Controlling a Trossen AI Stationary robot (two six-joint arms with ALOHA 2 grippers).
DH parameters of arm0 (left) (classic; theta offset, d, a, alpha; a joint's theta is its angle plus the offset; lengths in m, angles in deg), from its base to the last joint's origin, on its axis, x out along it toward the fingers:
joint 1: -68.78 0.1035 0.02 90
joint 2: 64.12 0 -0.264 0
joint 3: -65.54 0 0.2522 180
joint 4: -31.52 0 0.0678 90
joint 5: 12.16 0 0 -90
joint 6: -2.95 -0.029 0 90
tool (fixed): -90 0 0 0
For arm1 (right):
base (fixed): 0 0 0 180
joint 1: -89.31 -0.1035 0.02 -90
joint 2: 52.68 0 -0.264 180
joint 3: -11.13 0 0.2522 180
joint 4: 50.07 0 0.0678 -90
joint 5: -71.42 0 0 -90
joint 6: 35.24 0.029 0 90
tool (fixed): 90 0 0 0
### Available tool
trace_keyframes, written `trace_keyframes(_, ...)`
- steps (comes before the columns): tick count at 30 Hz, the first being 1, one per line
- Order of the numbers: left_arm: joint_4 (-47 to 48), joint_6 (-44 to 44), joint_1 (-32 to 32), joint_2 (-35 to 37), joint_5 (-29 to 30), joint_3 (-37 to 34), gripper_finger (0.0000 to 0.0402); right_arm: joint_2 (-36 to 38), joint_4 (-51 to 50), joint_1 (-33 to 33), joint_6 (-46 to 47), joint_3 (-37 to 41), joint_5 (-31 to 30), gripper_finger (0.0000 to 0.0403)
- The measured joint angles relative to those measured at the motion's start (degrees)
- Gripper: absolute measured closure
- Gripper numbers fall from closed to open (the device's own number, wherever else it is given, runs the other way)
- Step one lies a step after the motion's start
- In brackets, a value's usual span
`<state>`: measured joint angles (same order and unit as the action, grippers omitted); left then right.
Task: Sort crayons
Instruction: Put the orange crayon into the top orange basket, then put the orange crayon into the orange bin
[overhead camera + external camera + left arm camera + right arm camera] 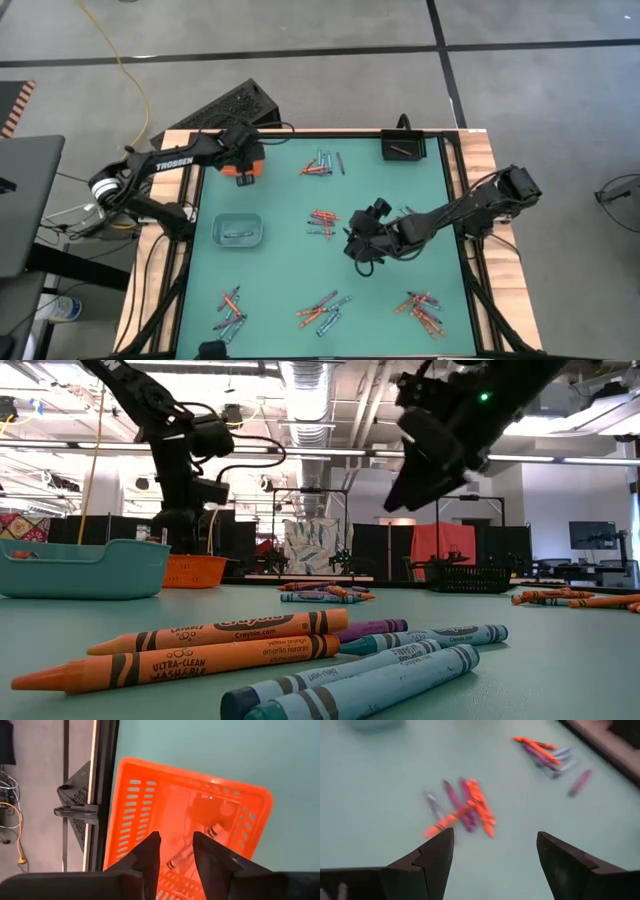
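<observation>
The small orange slotted plastic tray [246,168] sits near the far left corner of the green table mat [290,270] and serves here as the landmark. The left gripper [176,851] hangs directly above this tray, its two dark fingers [150,852] parted by a narrow gap with nothing between them; two crayons [181,858] lie on the tray floor just below.

The thin wax crayons, orange-red, blue-grey and purple, lie in loose clusters on the mat. One cluster [322,165] lies to the right of the orange tray, along the far edge. Another [322,224] lies nearer the table's middle, right of the tray and toward the near side. Three more clusters [231,310] spread along the near edge, well apart from the tray. A shallow teal tray [238,230] just on the near side of the orange tray holds a crayon, and a black tray [405,147] stands far to its right at the far edge.

The right gripper [495,852] hovers just right of the middle cluster, well apart from the orange tray, jaws spread wide and holding nothing.
</observation>
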<state>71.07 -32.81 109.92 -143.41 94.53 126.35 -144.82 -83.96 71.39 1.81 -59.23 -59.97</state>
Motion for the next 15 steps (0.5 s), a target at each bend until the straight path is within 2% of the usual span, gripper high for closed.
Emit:
trace_keyframes(3,-1.1,1.3,-0.8,1.2,-0.3,0.0,0.0273,-1.8,9.7,0.9,-1.5,1.1,2.4,0.0122)
trace_keyframes(6,-1.5,3.3,-2.1,2.5,-2.2,0.0,0.0264,-5.6,13.8,2.1,-2.4,0.9,2.9,0.0122)
trace_keyframes(15,-0.6,8.8,-11.8,7.9,-2.8,0.0,0.026,-15.4,7.3,5.8,-1.0,-8.6,4.0,0.0122)
